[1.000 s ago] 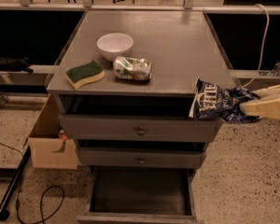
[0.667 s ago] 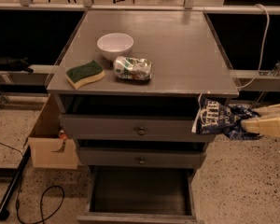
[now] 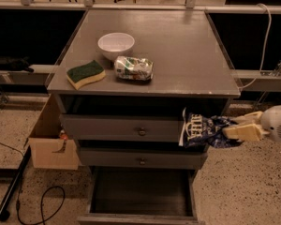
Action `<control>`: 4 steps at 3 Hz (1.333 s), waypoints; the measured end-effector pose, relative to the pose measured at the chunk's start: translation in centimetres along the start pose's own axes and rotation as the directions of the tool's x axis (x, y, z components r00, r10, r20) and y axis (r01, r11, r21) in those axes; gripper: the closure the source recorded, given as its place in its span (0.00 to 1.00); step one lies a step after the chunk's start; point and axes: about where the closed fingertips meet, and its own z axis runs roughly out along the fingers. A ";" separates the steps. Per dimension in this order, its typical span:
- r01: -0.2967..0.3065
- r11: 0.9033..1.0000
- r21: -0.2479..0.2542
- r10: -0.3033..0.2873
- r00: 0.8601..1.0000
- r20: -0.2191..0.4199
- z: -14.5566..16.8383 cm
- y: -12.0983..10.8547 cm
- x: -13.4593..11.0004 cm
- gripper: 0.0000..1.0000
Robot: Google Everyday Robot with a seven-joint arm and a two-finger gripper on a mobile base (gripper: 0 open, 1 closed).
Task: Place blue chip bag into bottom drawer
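The grey desk [image 3: 187,55] fills the middle of the frame. At its foot, bottom centre, the bottom drawer [image 3: 140,193] stands pulled out with its dark inside showing. The two knobbed drawers above it look shut or close to it.

The blue chip bag [image 3: 203,130] hangs in the air at centre right, level with the gap between those two upper drawers. It is just in front of the desk's right front corner and well above the open drawer, not yet over its opening. The white label end points toward the centre of the frame, and the crumpled dark end points right.

The bag will likely handle as light, soft and slippery. Foil crackles, gives under pressure and can slide out of a weak grip, and the chips inside would crush if squeezed hard. The best hold is on the crimped end seam, not across the puffed middle.

The jaws, reaching in from the right edge on the arm [image 3: 277,123], are closed on the bag's right end. The cream fingers [image 3: 243,132] lie above and below the crumpled foil. The light is dim, so how deep that end sits between them is hard to judge. The rest of the bag juts out leftward, unsupported.
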 end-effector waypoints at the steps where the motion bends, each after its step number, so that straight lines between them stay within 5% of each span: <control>1: -0.004 0.999 -0.044 0.003 1.000 -0.027 3.4 -0.3 0.8 1.00; 2: -0.004 0.999 -0.051 0.003 1.000 -0.029 3.8 -0.3 0.9 1.00; 3: -0.014 0.999 -0.044 0.015 0.999 0.034 2.6 -0.3 0.8 1.00; 4: -0.061 0.995 -0.073 0.068 0.992 0.103 2.4 0.9 3.3 1.00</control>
